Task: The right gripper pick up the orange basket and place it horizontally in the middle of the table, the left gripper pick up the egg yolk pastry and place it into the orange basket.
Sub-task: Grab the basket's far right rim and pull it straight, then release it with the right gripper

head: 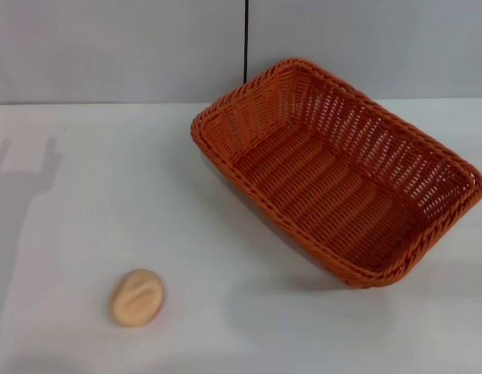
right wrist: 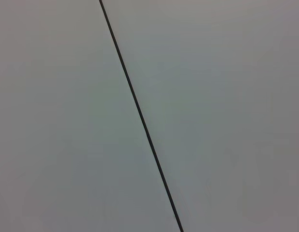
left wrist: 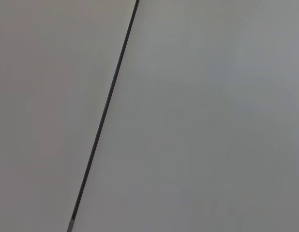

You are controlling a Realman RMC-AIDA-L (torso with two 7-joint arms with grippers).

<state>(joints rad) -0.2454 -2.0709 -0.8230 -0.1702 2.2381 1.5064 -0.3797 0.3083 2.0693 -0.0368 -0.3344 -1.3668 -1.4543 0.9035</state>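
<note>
A wide white table (head: 85,195) is seen in the head view, filling most of the picture, with a pale grey wall (head: 116,47) behind it that is split by a thin dark vertical seam (head: 246,39). The orange basket (head: 334,175) is set on the right half of the table, turned at a slant so that its long sides run diagonally from the far middle toward the near right edge; its open top faces up and nothing is seen inside it. The egg yolk pastry (head: 136,297) is laid on the near left part of the table, well apart from the basket, with its scored top upward. The fingers of the left gripper are apart; the right gripper is not shown in any view, so it cannot be told whether its fingers are apart or together; in both wrist views only the plain grey wall (left wrist: 212,121) and a dark seam (right wrist: 140,116) are seen
</note>
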